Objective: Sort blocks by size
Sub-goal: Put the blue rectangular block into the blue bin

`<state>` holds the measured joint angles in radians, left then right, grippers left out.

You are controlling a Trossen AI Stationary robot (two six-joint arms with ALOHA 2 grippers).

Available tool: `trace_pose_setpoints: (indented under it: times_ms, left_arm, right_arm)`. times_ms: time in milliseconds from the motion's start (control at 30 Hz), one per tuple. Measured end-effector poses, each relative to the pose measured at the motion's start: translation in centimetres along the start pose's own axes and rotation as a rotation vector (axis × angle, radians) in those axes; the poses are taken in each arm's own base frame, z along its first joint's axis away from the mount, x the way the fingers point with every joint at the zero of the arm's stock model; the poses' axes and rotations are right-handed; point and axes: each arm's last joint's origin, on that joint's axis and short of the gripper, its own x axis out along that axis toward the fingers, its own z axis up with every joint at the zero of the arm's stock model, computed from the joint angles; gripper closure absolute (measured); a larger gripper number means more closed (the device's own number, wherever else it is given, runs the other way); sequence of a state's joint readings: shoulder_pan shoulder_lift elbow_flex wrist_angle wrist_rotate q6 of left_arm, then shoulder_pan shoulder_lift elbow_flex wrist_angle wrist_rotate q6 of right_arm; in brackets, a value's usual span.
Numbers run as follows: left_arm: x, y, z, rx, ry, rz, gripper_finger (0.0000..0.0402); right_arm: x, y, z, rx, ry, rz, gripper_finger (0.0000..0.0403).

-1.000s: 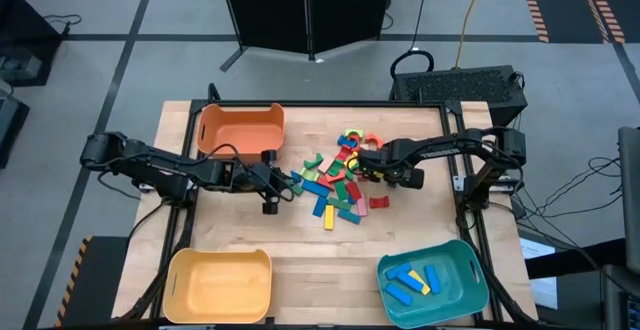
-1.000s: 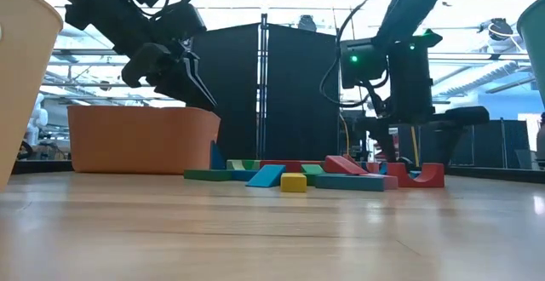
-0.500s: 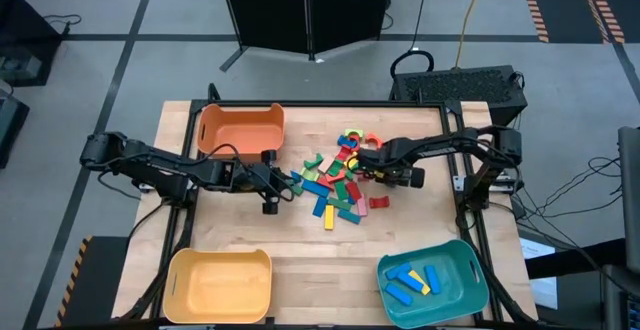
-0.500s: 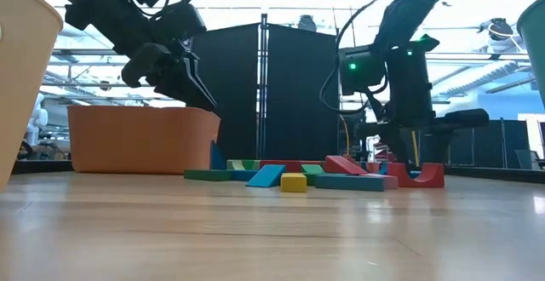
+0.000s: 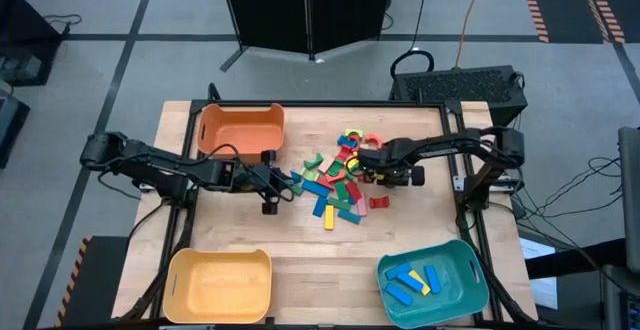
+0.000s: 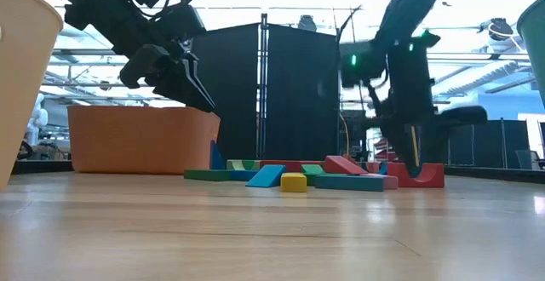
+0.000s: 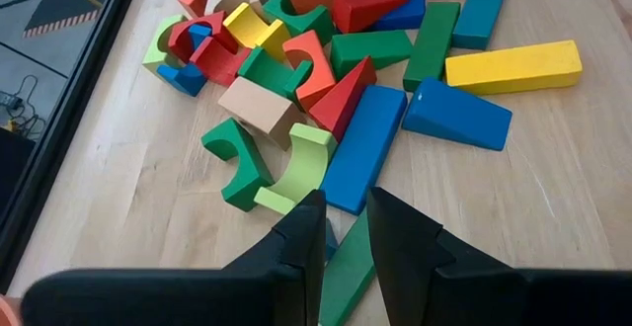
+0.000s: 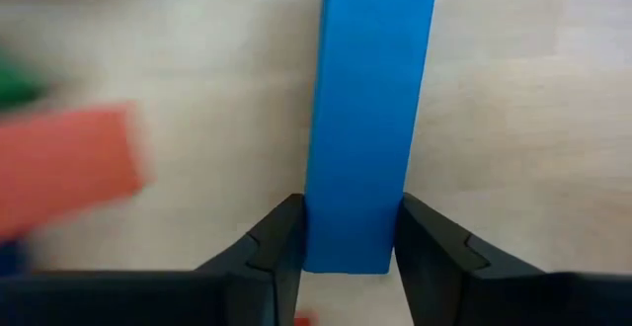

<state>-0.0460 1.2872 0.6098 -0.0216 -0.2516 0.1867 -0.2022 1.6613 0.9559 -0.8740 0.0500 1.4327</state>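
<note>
The right gripper pinches a long blue bar at one end, with one finger on each long side, so the bar sticks out straight in front of the fingers. Gripping across the narrow width is sensible, because the fingers would probably not span the length. In the high view this gripper is over the right part of the pile of blocks, which lies in the middle of the wooden table. Whether the bar is already off the wood, I cannot tell. The teal bin at the near right corner already holds some blue bars and a yellow one, so it seems to be the place for long pieces, and I judge that this bar will go there too. The left gripper hangs just above the left edge of the pile, its fingers close together with only a small gap and nothing between them; it looks as if it is waiting. The orange bin and the yellow bin on the left side show no blocks inside.
</note>
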Motion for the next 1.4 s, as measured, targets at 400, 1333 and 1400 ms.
trace_pose_setpoints:
  times_ms: [400, 1333, 1400]
  left_arm:
    - [0.0, 0.0, 0.1, -0.023, -0.005, 0.001, 0.0321]
    - [0.0, 0.0, 0.0, -0.052, -0.005, 0.0, 0.0321]
    - [0.0, 0.0, 0.1, -0.052, -0.005, 0.0, 0.0321]
  right_arm:
    - [-7.8, -2.4, -2.9, -0.373, -0.055, 0.332, 0.0283]
    - [-12.0, -8.1, -14.4, -0.867, 0.116, 0.545, 0.0282]
    - [-12.0, -8.5, -14.9, -0.883, 0.127, 0.543, 0.0282]
